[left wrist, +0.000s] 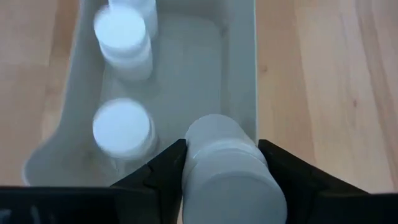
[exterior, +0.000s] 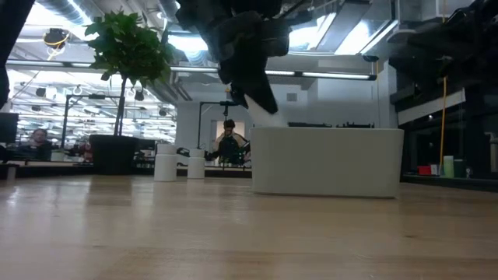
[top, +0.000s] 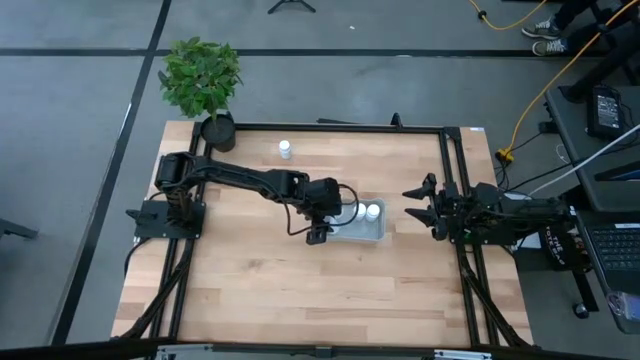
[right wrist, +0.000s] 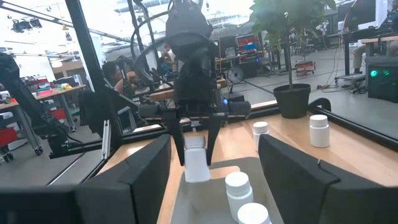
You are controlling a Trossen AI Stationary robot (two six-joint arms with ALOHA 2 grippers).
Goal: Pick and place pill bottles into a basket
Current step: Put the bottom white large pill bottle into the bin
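Pale wood forms the top of the desk (top: 260,280), which is bordered by a black frame. A shallow grey-blue basket (top: 362,233) is placed near the desk's centre, toward the right arm's side. The left hand (top: 318,226) is positioned over the basket's end nearest the left arm, its fingers (left wrist: 163,168) clamped on either side of a white pill bottle (left wrist: 227,168); in the left wrist view this held bottle is seen above the basket wall (left wrist: 245,68), and in the right wrist view it (right wrist: 194,158) hangs upright between the fingers just above the basket's far edge. Three more capped bottles are recorded standing inside the basket: one nearer the held bottle (left wrist: 122,127) and two farther along the tray (left wrist: 121,34). Two bottles are seen standing on the desk (top: 285,150) outside the basket, one of them near the rear edge and close to a black plant pot (top: 217,131) holding a green plant (top: 200,75). In the low view two bottles (exterior: 165,166) are seen standing side by side to the left of the basket's pale wall (exterior: 327,162). The right hand (top: 420,203) is held at the desk's right edge, clear of the basket, its fingers spread apart.
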